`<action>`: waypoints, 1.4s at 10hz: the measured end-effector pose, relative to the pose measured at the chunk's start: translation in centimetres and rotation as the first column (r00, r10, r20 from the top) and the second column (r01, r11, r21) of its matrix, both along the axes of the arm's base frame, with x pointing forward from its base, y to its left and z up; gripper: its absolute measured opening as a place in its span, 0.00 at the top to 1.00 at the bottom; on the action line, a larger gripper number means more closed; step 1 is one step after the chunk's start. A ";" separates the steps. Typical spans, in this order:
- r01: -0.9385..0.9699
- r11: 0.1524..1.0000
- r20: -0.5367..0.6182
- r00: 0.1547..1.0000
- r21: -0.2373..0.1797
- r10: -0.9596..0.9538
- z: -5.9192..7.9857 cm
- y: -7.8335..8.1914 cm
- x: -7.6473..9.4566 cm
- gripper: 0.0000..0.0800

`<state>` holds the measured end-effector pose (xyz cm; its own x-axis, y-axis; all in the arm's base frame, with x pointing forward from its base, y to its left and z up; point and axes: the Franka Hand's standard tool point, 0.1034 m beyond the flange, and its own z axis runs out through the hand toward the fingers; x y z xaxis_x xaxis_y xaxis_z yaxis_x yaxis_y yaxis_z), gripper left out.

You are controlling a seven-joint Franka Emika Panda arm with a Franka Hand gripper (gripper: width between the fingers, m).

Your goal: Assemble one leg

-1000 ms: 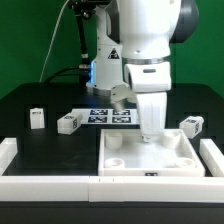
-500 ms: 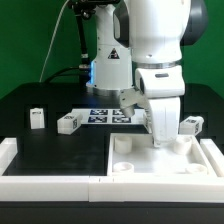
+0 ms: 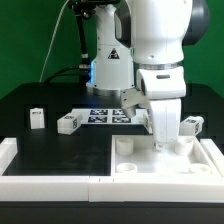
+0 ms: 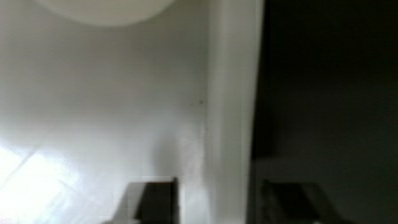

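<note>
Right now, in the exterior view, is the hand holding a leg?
No, the hand is down on the tabletop wall, and all three visible legs lie loose on the black table.

The counter (image 3: 55, 150) is black and the tabletop (image 3: 145, 160) is white. One leg (image 3: 37, 118), a second leg (image 3: 68, 122) and a third leg (image 3: 190, 125) are white with black-and-white square tags. The marker board (image 3: 110, 114) is white with black tags.

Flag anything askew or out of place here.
Nothing looks spilled or damaged. One leg near the marker board lies turned at an angle; the tabletop sits square against the white fence.
</note>
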<state>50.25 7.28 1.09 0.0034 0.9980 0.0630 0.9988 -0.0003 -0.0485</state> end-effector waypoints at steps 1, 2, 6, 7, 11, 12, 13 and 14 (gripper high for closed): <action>0.000 1.000 0.000 1.000 0.000 0.000 0.0 0.0 0.0 0.58; 0.000 1.000 0.000 1.000 0.000 0.000 0.0 0.0 0.0 0.35; 0.001 1.000 0.000 1.000 0.000 -0.001 0.0 0.0 0.0 0.19; 0.001 1.000 0.000 1.000 0.000 -0.001 0.0 -0.1 0.0 0.19; 0.067 0.998 0.013 0.998 -0.016 -0.066 2.2 -0.1 -1.3 0.19; 0.090 0.996 0.025 0.996 -0.025 -0.089 3.7 0.0 -2.1 0.19; 0.097 0.995 0.033 0.995 -0.028 -0.097 4.4 0.2 -2.3 0.19; 0.124 0.992 0.036 0.992 -0.027 -0.123 4.6 0.2 -2.1 0.19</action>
<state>48.12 7.45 5.67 0.1250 0.9915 0.0366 0.9921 -0.1247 -0.0125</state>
